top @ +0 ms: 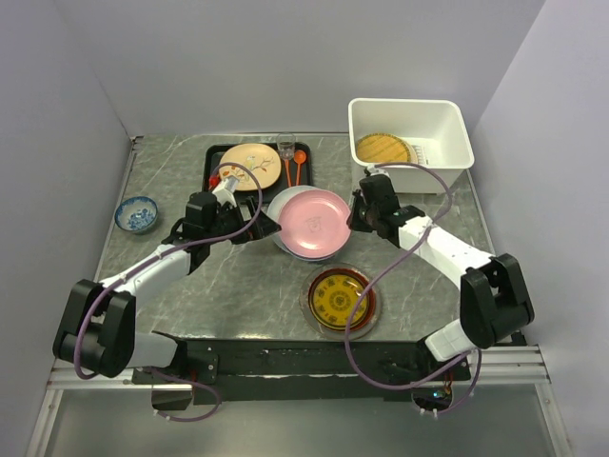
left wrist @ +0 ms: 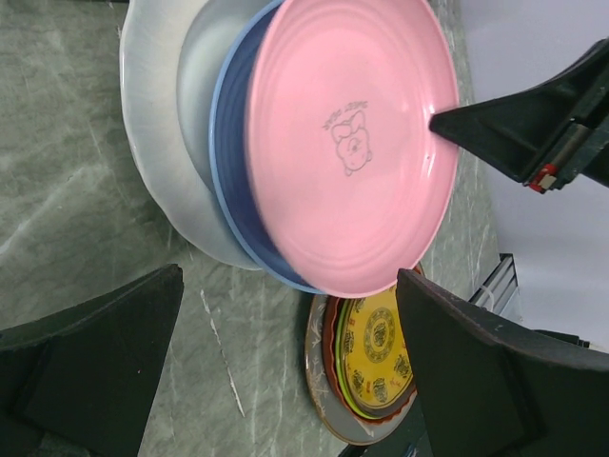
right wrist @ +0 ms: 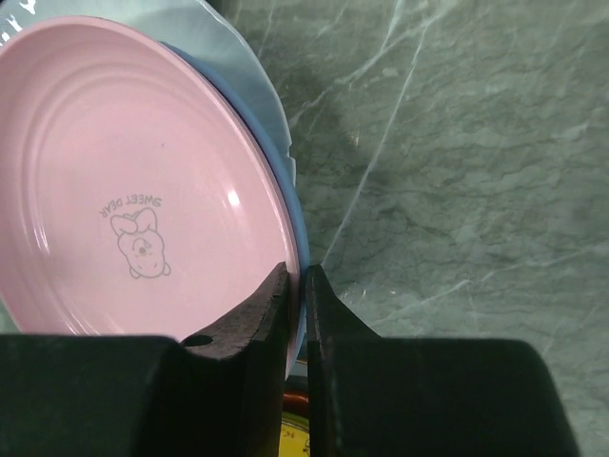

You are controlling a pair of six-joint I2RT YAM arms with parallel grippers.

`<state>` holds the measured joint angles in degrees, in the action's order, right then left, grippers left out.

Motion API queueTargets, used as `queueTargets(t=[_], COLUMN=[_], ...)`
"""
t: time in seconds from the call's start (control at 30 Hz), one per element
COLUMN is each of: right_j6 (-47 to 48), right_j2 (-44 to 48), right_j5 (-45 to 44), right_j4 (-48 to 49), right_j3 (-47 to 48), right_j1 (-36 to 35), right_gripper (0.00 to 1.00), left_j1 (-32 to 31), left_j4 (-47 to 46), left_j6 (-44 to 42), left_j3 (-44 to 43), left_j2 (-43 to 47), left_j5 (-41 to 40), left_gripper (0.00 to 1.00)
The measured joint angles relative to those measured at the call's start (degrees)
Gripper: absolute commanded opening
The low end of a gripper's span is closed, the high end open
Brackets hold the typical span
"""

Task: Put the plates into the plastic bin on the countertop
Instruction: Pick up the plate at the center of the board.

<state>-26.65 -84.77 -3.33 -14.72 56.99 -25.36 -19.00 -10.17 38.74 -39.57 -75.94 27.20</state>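
A pink plate (top: 314, 221) with a small bear print tops a stack at the middle of the countertop (top: 247, 286), over a blue edge and a white plate (left wrist: 152, 124). My right gripper (right wrist: 297, 286) is shut on the pink plate's (right wrist: 124, 190) right rim, one finger on top and one under the edge. My left gripper (left wrist: 290, 381) hangs open just left of the stack, touching nothing. A gold-patterned plate (top: 340, 299) lies on a second stack nearer me. The white plastic bin (top: 457, 129) stands at the back right with a golden plate (top: 383, 148) inside.
A black tray (top: 214, 157) at the back holds a cream floral plate (top: 250, 164) and orange spoons (top: 297, 167). A small blue-patterned bowl (top: 136, 213) sits at the far left. Grey walls close in both sides and the back.
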Motion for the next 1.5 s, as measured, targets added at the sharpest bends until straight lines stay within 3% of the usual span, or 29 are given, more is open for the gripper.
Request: queueTargets(t=[0.47, 0.93, 1.07, 1.23, 1.33, 1.37, 1.43, 1.47, 1.5], right_j6=[0.57, 0.13, -0.44, -0.96, -0.96, -0.96, -1.14, -1.31, -1.62], right_j2=[6.86, 10.38, 11.30, 11.93, 12.44, 12.59, 13.05, 13.29, 13.60], right_j5=[-0.63, 3.58, 5.79, 7.50, 7.52, 7.54, 7.82, 7.93, 8.20], right_j4=[0.76, 2.25, 3.30, 5.01, 4.98, 5.07, 5.18, 5.27, 5.68], right_j3=[-0.09, -2.89, -3.02, -3.74, -4.31, -4.44, -4.87, -5.05, -5.33], right_j1=[-0.11, -0.15, -0.15, -0.15, -0.15, -0.15, -0.15, -0.15, -0.15], right_gripper=[0.14, 0.14, 0.13, 0.13, 0.15, 0.21, 0.30, 0.39, 0.43], left_j1=[-0.22, -0.98, -1.38, -1.73, -1.95, -2.01, -2.19, -2.25, -2.32], left_j4=[-9.18, -19.47, -20.11, -21.09, -21.75, -21.90, -22.18, -22.38, -22.49], left_j6=[4.02, 8.48, 9.03, 9.18, 9.38, 9.64, 10.16, 10.32, 10.40], left_j3=[0.09, 0.57, 0.57, 0.57, 0.57, 0.55, 0.37, 0.26, 0.11], left_j2=[-1.60, -8.17, -9.16, -9.88, -10.25, -10.32, -10.71, -11.04, -11.52], left_j5=[4.72, 10.91, 11.32, 11.78, 12.00, 12.04, 12.22, 12.35, 12.28], left_gripper=[0.99, 0.91, 0.79, 0.71, 0.53, 0.39, 0.22, 0.07, 0.01])
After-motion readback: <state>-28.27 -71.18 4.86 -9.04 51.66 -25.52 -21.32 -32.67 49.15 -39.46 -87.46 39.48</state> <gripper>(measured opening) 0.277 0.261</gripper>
